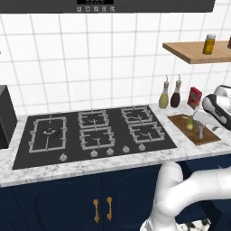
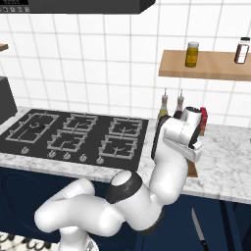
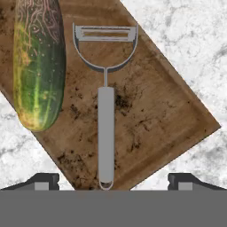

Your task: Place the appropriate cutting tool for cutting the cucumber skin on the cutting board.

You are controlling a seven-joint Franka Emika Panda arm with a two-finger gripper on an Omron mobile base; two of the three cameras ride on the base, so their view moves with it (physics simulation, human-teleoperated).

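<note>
**A:** Where is the cutting tool?

**B:** In the hand view, a grey peeler (image 3: 105, 111) lies flat on the dark brown cutting board (image 3: 168, 119). Its Y-shaped blade head is toward the top of that view and its straight handle runs down to the bottom edge of the board.

**A:** And the cucumber?

**B:** The cucumber (image 3: 39, 62) lies on the same board, just beside the peeler on that view's left and roughly parallel to it. The two are apart, not touching.

**A:** What are the fingers doing?

**B:** The fingers (image 3: 44, 181) are spread wide, one tip at each lower corner of the hand view, with the peeler's handle end between them. They hold nothing. The gripper (image 3: 113, 181) hovers above the board.

**A:** What surrounds the board?

**B:** It sits on a white marbled tabletop (image 3: 186, 40). In the left base view the board (image 1: 182, 121) is to the right of a black gas hob (image 1: 94, 131), with two spouted bottles (image 1: 170, 94) and a red box (image 1: 194, 98) behind it near the tiled wall. A wooden wall shelf (image 1: 194, 50) above carries a yellow jar (image 1: 209, 44). In the right base view, a dark-handled knife (image 2: 198, 230) shows low down, below the tabletop's front edge.
</note>
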